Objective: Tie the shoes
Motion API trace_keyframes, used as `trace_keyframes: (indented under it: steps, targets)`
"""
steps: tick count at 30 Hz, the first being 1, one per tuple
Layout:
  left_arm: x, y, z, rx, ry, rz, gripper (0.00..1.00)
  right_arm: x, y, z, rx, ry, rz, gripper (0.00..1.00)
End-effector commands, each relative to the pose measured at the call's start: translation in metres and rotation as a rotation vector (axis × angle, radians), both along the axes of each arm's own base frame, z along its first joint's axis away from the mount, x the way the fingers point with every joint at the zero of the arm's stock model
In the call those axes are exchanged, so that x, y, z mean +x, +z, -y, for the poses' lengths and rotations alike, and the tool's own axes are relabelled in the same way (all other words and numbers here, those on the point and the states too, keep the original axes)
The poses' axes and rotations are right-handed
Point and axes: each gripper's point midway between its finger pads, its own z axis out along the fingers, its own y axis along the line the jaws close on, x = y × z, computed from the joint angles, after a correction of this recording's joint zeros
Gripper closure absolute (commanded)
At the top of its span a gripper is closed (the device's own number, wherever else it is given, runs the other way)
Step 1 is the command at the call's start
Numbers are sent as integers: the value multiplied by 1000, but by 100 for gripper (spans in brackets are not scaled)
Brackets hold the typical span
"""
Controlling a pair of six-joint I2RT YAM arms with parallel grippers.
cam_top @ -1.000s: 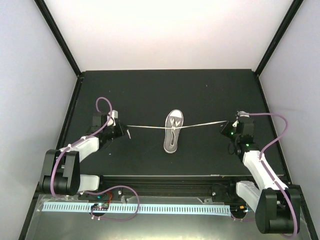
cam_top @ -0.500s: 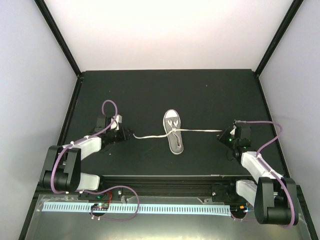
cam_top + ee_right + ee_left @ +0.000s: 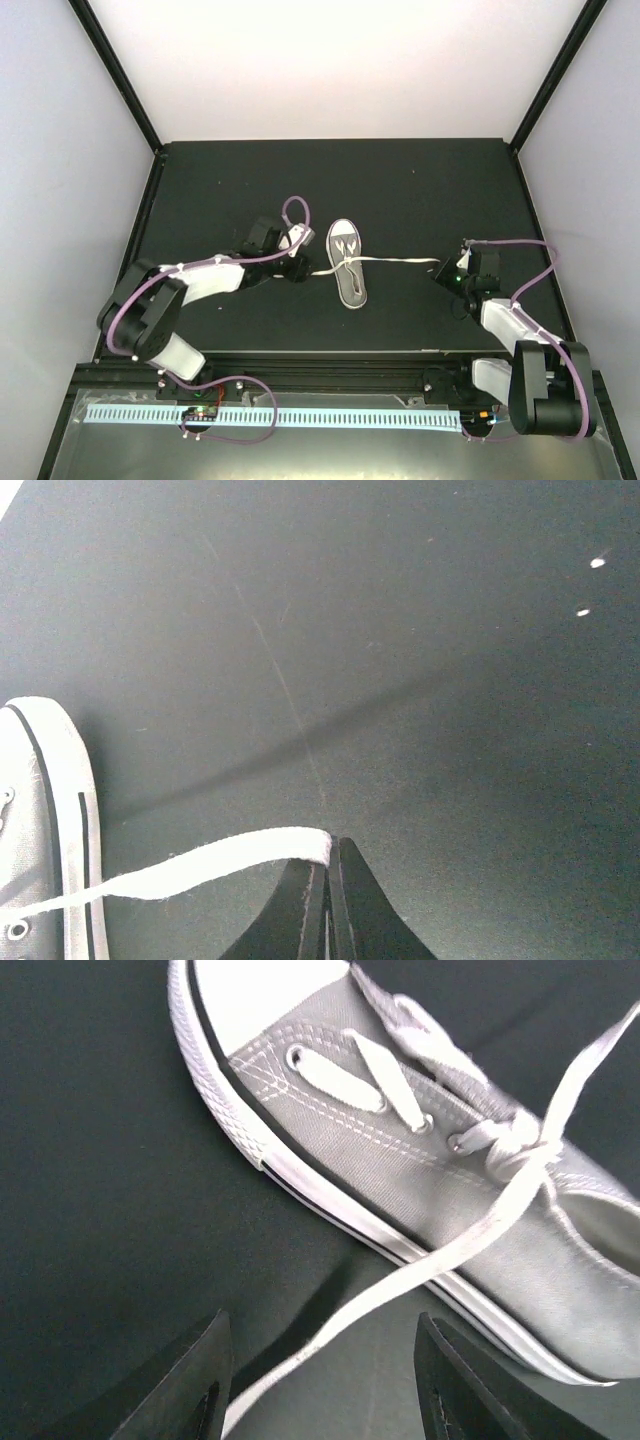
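At the middle of the black table (image 3: 420, 190) lies the grey canvas sneaker (image 3: 347, 265), sole down, its white toe cap pointing away from the arms. A first crossover knot (image 3: 515, 1145) sits over the upper eyelets, and one white lace strand runs out to each side.

The sneaker looks small and light, so a hard pull on either strand would probably drag or turn it. The laces are soft, flat and limp. They should pinch easily but keep no shape, so a loop has to be held. The best hold is likely partway along a strand, close enough to the knot to fold a loop.

The left gripper (image 3: 318, 1385) has its fingers spread. The left strand (image 3: 420, 1270) passes loosely between them and is not pinched. The right gripper (image 3: 328, 875) is closed on the very tip of the right strand (image 3: 200, 870), well out from the shoe.

Half a second ago the left gripper was well to the left with its strand drawn out. Now it is just beside the sneaker's side and the strand is slack. The right gripper and the shoe have hardly shifted.
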Motion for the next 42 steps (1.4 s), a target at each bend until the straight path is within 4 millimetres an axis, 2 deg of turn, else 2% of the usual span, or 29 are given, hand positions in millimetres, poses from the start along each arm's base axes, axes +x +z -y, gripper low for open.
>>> trace_keyframes:
  steps: [1, 7, 13, 16, 22, 25, 28, 38, 42]
  targets:
    - [7, -4, 29, 27, -161, 112, 51, 14, 14, -5, 18, 31, 57, 98]
    - [1, -18, 51, 59, -278, 159, 53, 16, 11, -8, 30, 51, 48, 98]
    - [9, -37, 50, 132, -254, 135, 53, 20, 10, -11, 43, 62, 46, 98]
    - [12, -40, 51, 166, -250, 148, 55, 21, 10, -11, 45, 63, 46, 98]
    - [12, -42, 52, 186, -244, 147, 66, 22, 9, -12, 48, 70, 43, 98]
    - [11, -43, 52, 182, -238, 125, 82, 22, 9, -12, 48, 68, 43, 98]
    - [13, -38, 55, 168, -226, 121, 98, 22, 9, -12, 45, 69, 44, 98]
    - [5, 14, 70, -25, -214, 180, 98, 32, 22, -11, 18, 84, 73, 98]
    - [2, 28, 75, -78, -216, 193, 99, 35, 27, -11, 16, 91, 88, 98]
